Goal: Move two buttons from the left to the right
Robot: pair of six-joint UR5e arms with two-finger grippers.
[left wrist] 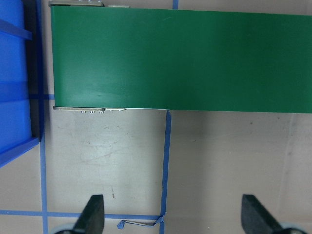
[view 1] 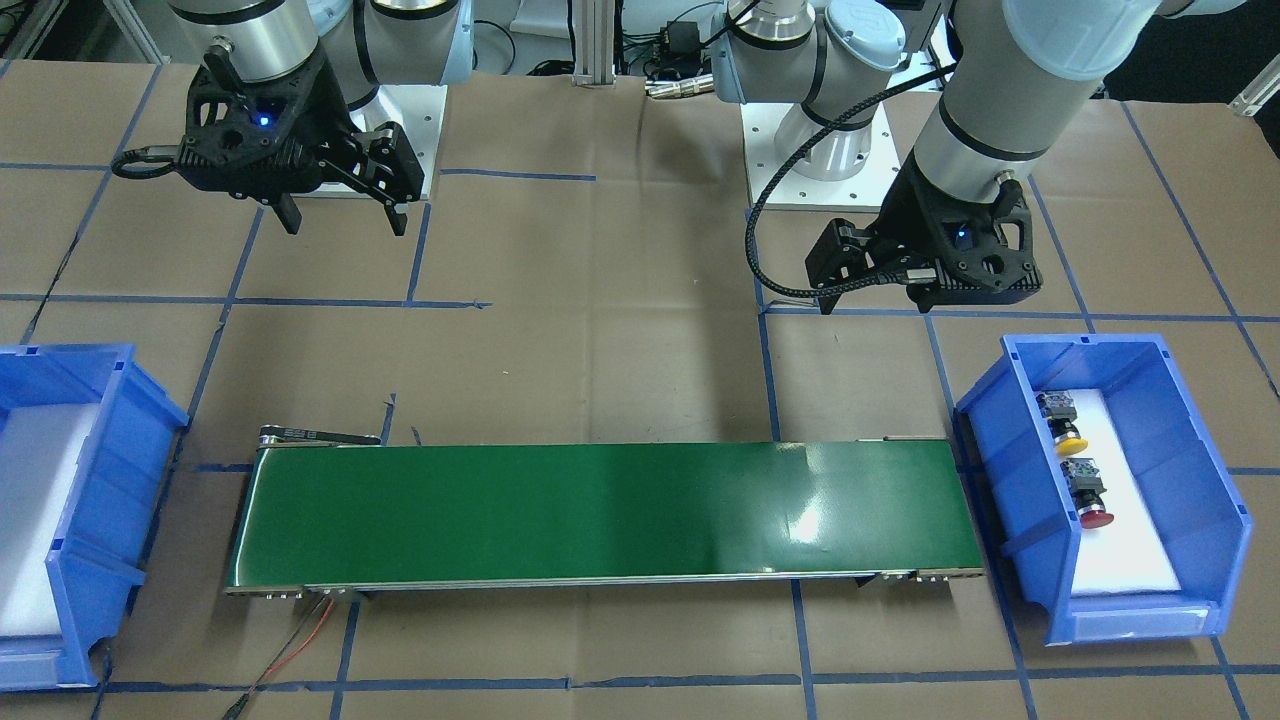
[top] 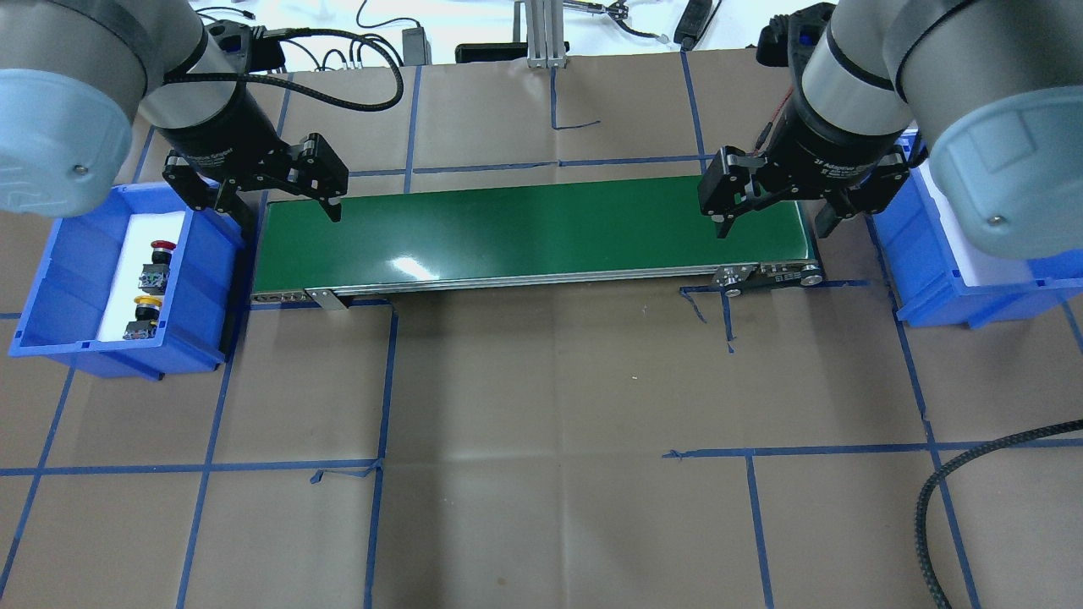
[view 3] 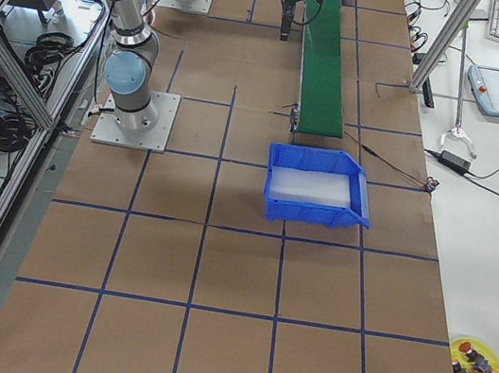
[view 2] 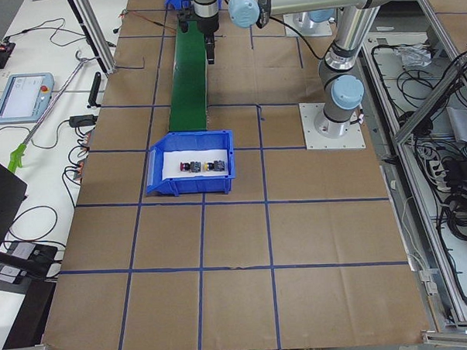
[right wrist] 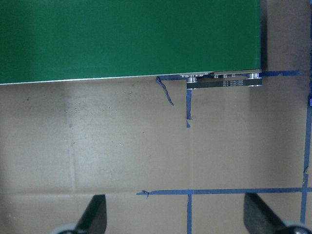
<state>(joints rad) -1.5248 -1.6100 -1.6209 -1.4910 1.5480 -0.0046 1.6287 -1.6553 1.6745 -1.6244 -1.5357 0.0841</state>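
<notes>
Two buttons lie in the blue bin [top: 51, 279] on my left, on its white liner. One has a red cap [top: 157, 260] [view 1: 1091, 497]. The other has a yellow cap [top: 142, 316] [view 1: 1062, 420]. Both also show in the exterior left view: the red-capped button [view 2: 190, 167] and the yellow-capped button [view 2: 214, 166]. My left gripper [top: 283, 210] [view 1: 870, 298] hangs open and empty over the table beside the belt's left end, apart from the bin. My right gripper [top: 774, 228] [view 1: 345, 225] hangs open and empty near the belt's right end. Each wrist view shows two spread fingertips [left wrist: 92, 214] [right wrist: 95, 214] with only table between them.
A green conveyor belt [top: 525, 228] runs between the two bins. The blue bin [top: 922, 271] [view 3: 315, 193] on my right holds only a white liner. Red and black wires [view 1: 300, 640] trail from the belt's right end. A yellow dish [view 3: 479, 371] with several parts sits off the table.
</notes>
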